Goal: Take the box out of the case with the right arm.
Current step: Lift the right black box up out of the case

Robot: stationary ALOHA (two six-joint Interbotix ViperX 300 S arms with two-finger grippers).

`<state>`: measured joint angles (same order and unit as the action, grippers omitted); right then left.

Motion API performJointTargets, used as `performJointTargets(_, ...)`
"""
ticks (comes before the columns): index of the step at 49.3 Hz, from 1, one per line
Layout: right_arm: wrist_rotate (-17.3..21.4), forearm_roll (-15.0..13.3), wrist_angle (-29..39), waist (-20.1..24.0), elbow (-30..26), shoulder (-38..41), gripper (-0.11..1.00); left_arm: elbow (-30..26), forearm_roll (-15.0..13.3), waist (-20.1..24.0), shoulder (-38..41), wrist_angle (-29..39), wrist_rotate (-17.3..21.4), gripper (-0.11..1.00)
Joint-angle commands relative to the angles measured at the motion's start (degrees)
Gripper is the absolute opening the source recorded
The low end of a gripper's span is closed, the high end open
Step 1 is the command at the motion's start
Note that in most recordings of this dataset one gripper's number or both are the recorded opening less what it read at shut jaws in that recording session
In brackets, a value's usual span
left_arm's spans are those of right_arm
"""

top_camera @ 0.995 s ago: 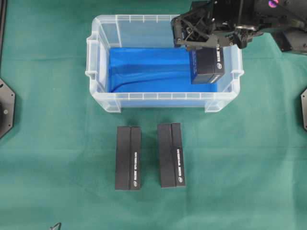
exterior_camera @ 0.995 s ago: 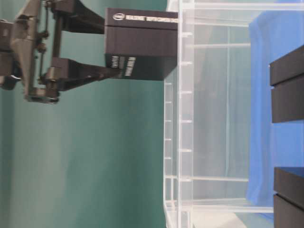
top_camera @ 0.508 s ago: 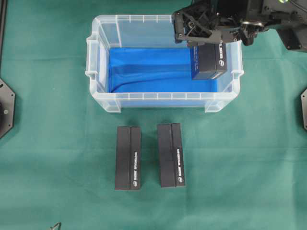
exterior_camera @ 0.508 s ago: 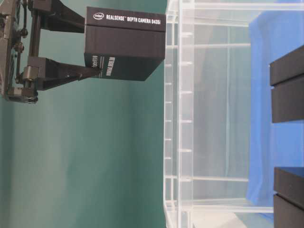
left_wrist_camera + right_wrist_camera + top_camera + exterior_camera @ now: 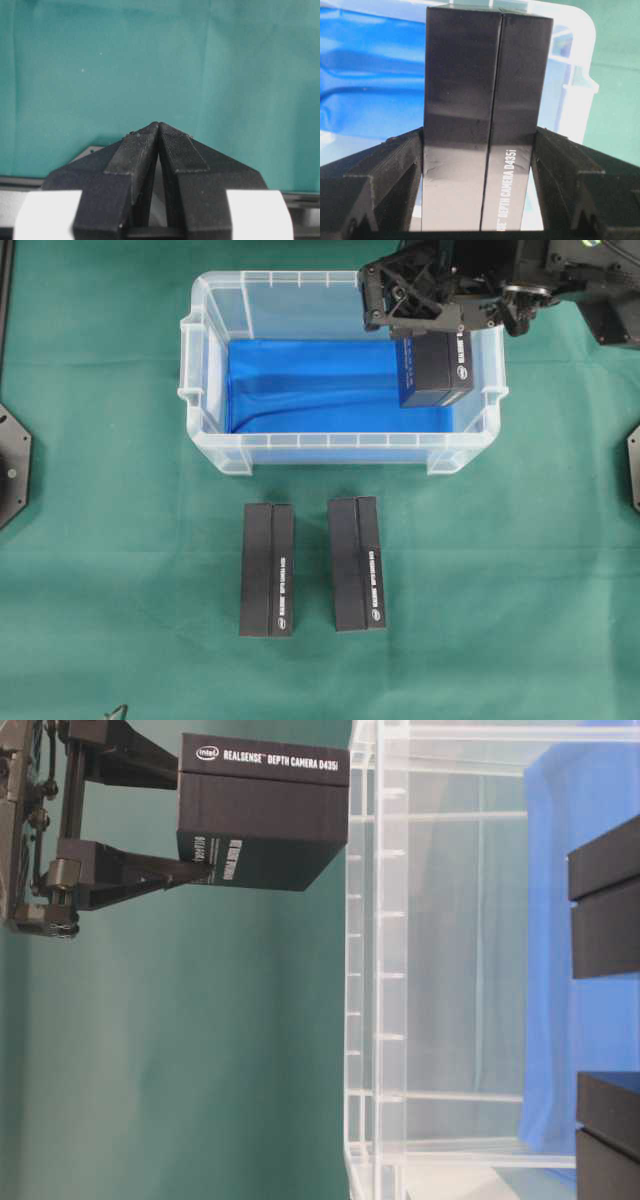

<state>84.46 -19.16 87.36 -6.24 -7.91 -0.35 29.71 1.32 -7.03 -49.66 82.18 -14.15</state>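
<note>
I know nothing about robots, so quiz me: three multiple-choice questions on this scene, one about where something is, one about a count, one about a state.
1. Where is the held black box?
A. Lying on the green cloth
B. Above the right end of the clear case
C. Flat on the blue lining at the case's left end

2. How many black boxes lie on the green cloth in front of the case?
A. One
B. Two
C. Four

3. What is the right pincer doing?
A. Gripping the box from both sides
B. Hanging open with nothing in it
C. Pressed against the cloth

Answers:
1 B: the overhead view shows it over the case's right end, and the table-level view shows it clear of the rim.
2 B: two lie side by side.
3 A: its wrist view shows a finger against each side of the box.
</note>
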Motion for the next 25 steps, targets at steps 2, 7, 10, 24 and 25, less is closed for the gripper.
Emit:
performJointTargets(2, -0.09, -0.26, 0.18, 0.26, -1.76, -2.11, 0.66, -0.44, 0.09, -0.09, 0.26, -0.26, 0.09, 0.02)
performJointTargets(7, -0.09, -0.18, 0.18, 0.26, -1.67, -2.02, 0.66, -0.26, 0.00, -0.18, 0.26, -0.26, 0.00, 0.02)
performJointTargets(10, -0.09, -0.09, 0.18, 0.26, -1.76, -2.11, 0.66, -0.26, 0.00, -0.18, 0.18, -0.26, 0.00, 0.02)
performJointTargets(24, -0.09, 0.00, 0.18, 0.26, -1.67, -2.02, 0.66, -0.09, 0.09, -0.09, 0.18, -0.26, 0.00, 0.02)
performJointTargets(25, -0.09, -0.09, 0.18, 0.26, -1.67, -2.02, 0.66, -0.09, 0.00, -0.18, 0.26, -0.26, 0.00, 0.02)
